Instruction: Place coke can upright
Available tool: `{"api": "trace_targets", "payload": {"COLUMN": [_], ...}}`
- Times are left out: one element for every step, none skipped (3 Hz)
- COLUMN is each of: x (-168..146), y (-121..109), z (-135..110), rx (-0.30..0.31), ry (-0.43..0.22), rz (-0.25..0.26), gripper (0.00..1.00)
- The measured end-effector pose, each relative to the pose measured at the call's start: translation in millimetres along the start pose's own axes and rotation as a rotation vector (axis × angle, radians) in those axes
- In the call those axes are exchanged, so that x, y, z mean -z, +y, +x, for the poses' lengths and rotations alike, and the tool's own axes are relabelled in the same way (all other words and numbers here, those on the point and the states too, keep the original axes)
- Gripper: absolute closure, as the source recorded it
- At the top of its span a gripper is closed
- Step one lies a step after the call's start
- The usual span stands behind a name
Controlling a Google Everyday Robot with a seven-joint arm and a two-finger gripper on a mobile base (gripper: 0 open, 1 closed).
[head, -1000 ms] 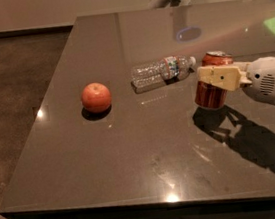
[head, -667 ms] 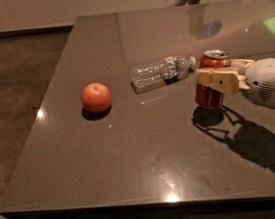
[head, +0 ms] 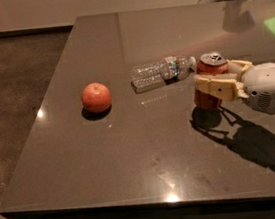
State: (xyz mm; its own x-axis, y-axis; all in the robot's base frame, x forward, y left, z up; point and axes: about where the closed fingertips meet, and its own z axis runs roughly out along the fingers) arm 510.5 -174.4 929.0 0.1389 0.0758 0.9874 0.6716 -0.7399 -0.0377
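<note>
The gripper (head: pixel 210 80) clamps the can (head: pixel 211 63) upright beside the bottle (head: pixel 160 71), apparently so it can stand on the table (head: pixel 135 172).

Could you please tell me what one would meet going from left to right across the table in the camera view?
Apple → water bottle lying on its side → coke can, clasped by the gripper, which is shut around it at the far right.
</note>
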Motion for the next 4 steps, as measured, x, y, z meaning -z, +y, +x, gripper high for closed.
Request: {"api": "trace_targets", "payload": {"x": [-4,-9,-12,-16], "y": [-3,-4,-5,-5], "z": [-9,-18,-22,-26], "rx": [0.008,-0.002,-0.004,-0.003], "ry": [-0.010,-0.022,-0.009,0.008], "rz": [0.020,0.032,0.032,0.031], "gripper": [1.00,1.00,0.90,0.66]}}
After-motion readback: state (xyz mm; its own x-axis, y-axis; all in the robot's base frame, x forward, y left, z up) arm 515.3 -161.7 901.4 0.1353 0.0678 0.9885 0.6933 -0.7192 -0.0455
